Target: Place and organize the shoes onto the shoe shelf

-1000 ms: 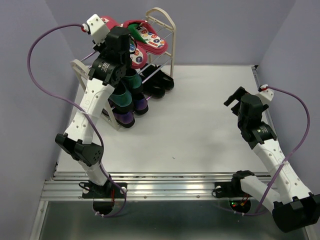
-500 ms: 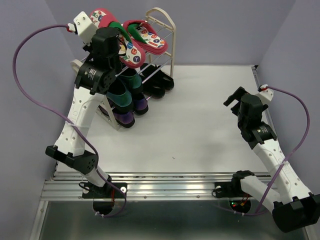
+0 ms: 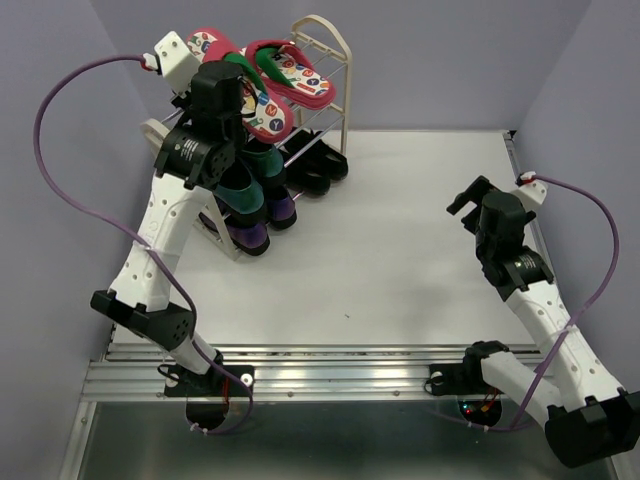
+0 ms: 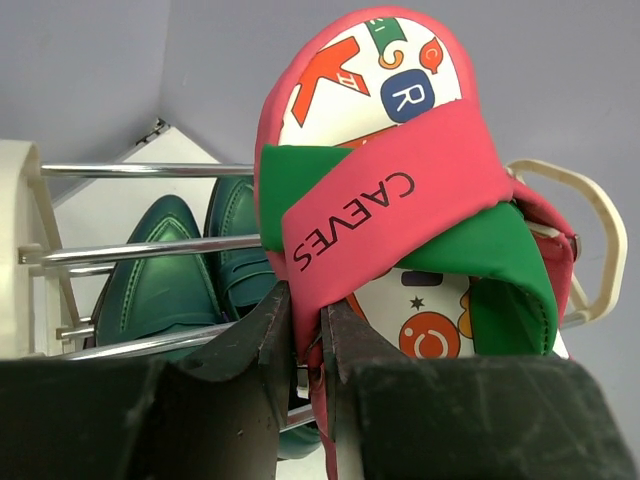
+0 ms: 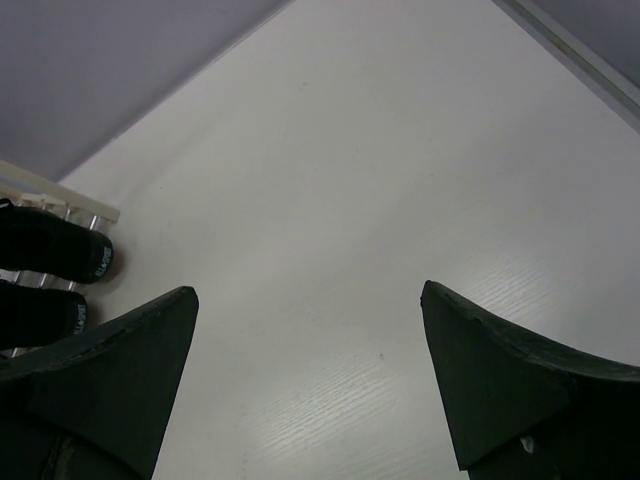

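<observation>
Left gripper [image 4: 310,312] nudged back toward shoe shelf [image 4: 14,250] top, clamped on red flip-flop [image 4: 385,200] edge. I saw green shoes [image 4: 170,285] on tier below. Right gripper [image 5: 308,290] spread wide over table [image 5: 330,170], well apart from shelf.

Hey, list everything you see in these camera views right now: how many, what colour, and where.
red flip-flops: two, red with patterned insoles, top tier of the shelf; one pinched at its edge by the left gripper
dark green shoes: two, dark green, tier below the flip-flops
purple loafers: two, glossy purple, low on the shelf, near end
black shoes: two, black, low on the shelf, far end
shoe shelf: one, cream end frames with metal rods, far left of the table
table: one, white
left gripper: one, black, shut on a flip-flop
right gripper: one, black, open above the table, right side
</observation>
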Motion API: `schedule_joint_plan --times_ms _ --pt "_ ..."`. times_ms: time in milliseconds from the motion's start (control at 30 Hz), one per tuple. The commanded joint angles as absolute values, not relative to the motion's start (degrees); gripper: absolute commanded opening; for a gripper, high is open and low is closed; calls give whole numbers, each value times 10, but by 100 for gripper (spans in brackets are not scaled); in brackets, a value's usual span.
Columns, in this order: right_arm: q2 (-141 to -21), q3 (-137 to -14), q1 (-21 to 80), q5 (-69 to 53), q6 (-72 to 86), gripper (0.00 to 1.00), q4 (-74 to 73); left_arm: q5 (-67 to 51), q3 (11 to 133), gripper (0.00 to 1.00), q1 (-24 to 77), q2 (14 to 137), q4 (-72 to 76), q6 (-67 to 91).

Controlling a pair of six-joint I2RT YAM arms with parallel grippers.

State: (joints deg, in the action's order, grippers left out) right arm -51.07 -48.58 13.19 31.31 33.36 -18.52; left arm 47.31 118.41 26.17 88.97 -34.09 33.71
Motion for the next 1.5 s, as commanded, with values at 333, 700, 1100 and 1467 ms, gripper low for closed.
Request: schedule_joint_plan --times_ms 333,700,1100,1467 --pt "-496 -485 132 321 333 99 -162 461 1189 0 252 920 -292 375" --pt "-500 -490 132 320 332 99 -161 448 1189 38 243 936 -294 381" --pt "-501 -492 132 318 330 99 -162 432 1206 74 243 932 -265 345" --pt "-533 -511 132 280 304 100 -167 376 1285 82 243 909 -201 229"
